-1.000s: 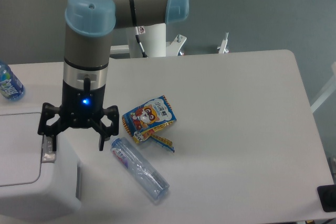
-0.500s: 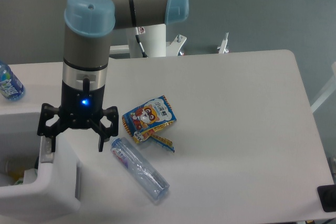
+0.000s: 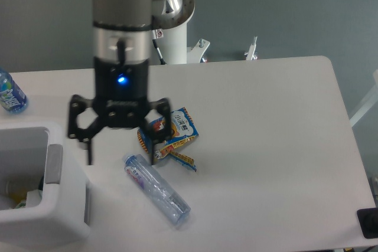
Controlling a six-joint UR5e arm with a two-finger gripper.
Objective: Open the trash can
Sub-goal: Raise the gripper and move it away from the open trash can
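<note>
Pincer (image 3: pixel 121 144) hangs over the desk (image 3: pixel 266 134) with its two fingers spread wide and nothing between them. Left of the pincer and a bit lower sits the trash can (image 3: pixel 41 219). Its top looks open, because you can see down inside it, and the grey strip (image 3: pixel 54 164) is on its right edge. So opening the can looks done.

Right under the pincer lie a clear bottle (image 3: pixel 157 190) and a snack bag (image 3: pixel 168 133). If the arm comes down here, a finger could hit the bottle and make it roll away. If it swings left too low, it could bump the can.
</note>
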